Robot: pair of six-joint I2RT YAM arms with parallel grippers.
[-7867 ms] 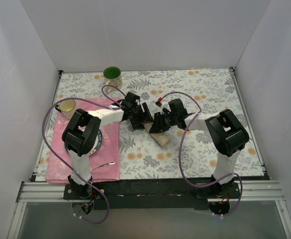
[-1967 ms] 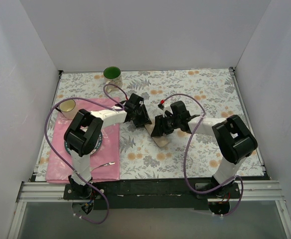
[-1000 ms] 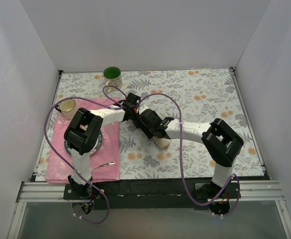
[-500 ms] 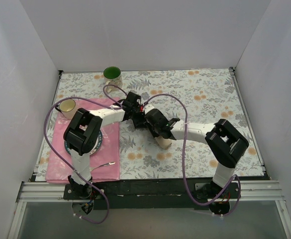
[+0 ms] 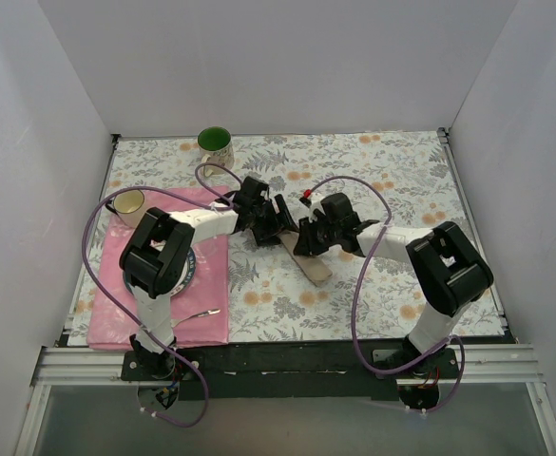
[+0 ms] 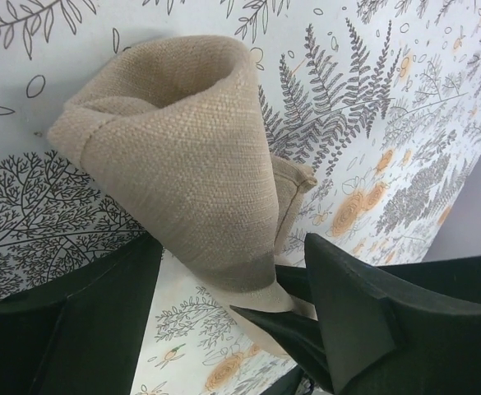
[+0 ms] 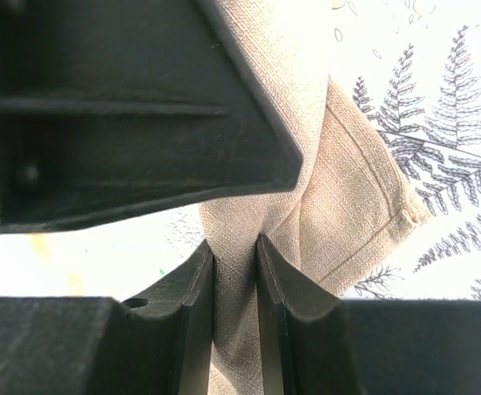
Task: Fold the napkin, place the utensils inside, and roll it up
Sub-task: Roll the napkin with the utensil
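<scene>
Only wrist views clear: right gripper (image 7: 234,271) tight on napkin (image 6: 174,156), left gripper (image 6: 233,247) seemingly agape.

**What sits on the cloth**

I see a floral tablecloth (image 5: 392,285) covering the table (image 5: 498,309) from rail to rail. On its left side lies a pink placemat (image 5: 111,321), with a tan cup (image 5: 128,201) at the mat's far left corner. A green mug (image 5: 215,143) stands near the back edge. The napkin (image 5: 313,267) lies rolled on the cloth around the middle, just right of the placemat.
</scene>
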